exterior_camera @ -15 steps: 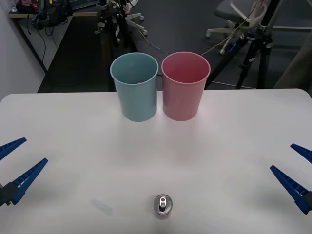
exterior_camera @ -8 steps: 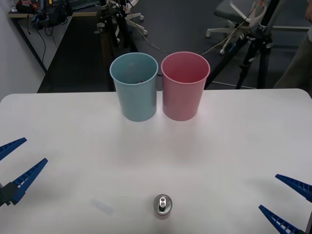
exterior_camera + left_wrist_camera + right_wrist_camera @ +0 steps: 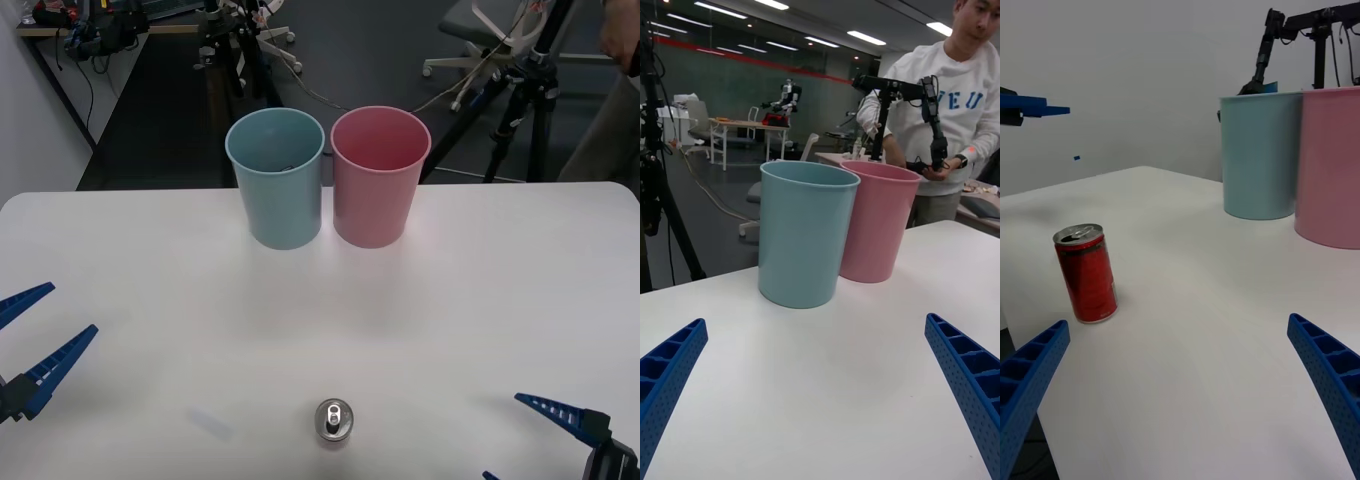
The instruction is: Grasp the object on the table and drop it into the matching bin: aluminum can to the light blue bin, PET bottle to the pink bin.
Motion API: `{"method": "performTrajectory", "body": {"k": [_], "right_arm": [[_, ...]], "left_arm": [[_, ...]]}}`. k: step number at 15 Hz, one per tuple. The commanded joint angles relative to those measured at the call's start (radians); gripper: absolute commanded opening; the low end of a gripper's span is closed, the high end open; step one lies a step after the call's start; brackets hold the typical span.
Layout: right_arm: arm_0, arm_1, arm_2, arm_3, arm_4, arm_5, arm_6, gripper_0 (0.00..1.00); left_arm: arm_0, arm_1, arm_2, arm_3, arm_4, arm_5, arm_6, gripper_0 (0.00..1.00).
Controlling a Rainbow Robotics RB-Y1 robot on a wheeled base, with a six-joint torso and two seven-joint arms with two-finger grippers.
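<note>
The small red aluminum can [image 3: 334, 420] stands upright near the front edge of the white table [image 3: 480, 290], its silver top and pull tab facing up. In the right wrist view the can [image 3: 1086, 273] stands ahead of my open right gripper [image 3: 1180, 390], off to one side. From the front, that gripper [image 3: 520, 445] hangs low at the table's front right, well right of the can. At the left edge my left gripper [image 3: 40, 335] waits open. The light blue bin [image 3: 276, 180] and the pink bin [image 3: 379, 178] stand side by side at the back.
A faint smudge [image 3: 210, 423] marks the table left of the can. Behind the table stand a tripod [image 3: 525, 90] and an office chair [image 3: 480, 30]. Bare tabletop lies between the can and the bins.
My right gripper has dropped toward the front edge and shifted left, closer to the can. The left gripper, the can and both bins have not moved.
</note>
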Motion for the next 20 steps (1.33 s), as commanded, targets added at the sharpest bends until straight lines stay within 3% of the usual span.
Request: {"method": "performTrajectory", "body": {"k": [1,9,14,20], "right_arm": [[0.001,0.001,0.071,0.002,0.005,0.040,0.062,1.00],[-0.015,0.020,0.314,0.002,0.005,0.213,0.130,1.00],[-0.032,0.089,0.350,0.002,0.051,0.293,0.159,1.00],[-0.059,0.099,0.426,0.002,0.046,0.357,0.169,1.00]], "left_arm": [[0.000,0.000,0.000,0.000,0.000,0.000,0.000,1.00],[0.000,0.000,0.000,0.000,0.000,0.000,0.000,1.00],[0.000,0.000,0.000,0.000,0.000,0.000,0.000,1.00],[0.000,0.000,0.000,0.000,0.000,0.000,0.000,1.00]]}}
